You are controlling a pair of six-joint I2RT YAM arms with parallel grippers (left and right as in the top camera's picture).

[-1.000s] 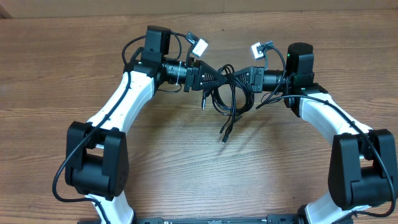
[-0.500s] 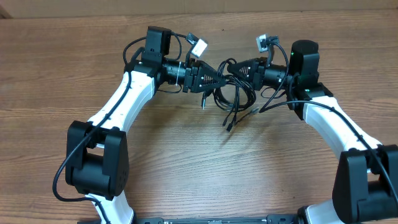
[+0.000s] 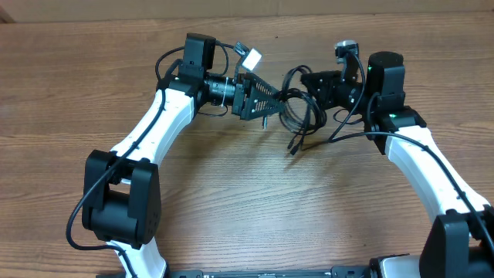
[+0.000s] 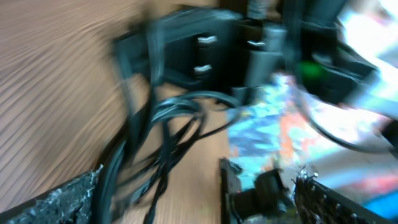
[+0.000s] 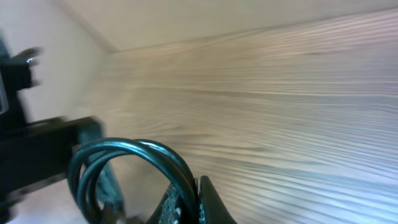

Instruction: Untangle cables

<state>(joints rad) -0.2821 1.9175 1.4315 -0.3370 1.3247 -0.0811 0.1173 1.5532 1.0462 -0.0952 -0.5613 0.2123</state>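
Observation:
The cables hang as a small black bundle of loops between my two grippers, with a plug end trailing toward the table. My right gripper is shut on the bundle from the right. In the right wrist view the cable loop runs straight into the shut gripper. My left gripper stands wide open at the bundle's left side. In the blurred left wrist view the cables run loosely past the left finger of the open left gripper; nothing is pinched.
The wooden table spreads below both arms. The arm bases stand at the front left and front right. Thicker black arm cables loop beside the right wrist.
My left gripper has opened and let go of the bundle. The right gripper, still shut on the cables, has drawn them to the right and slightly back.

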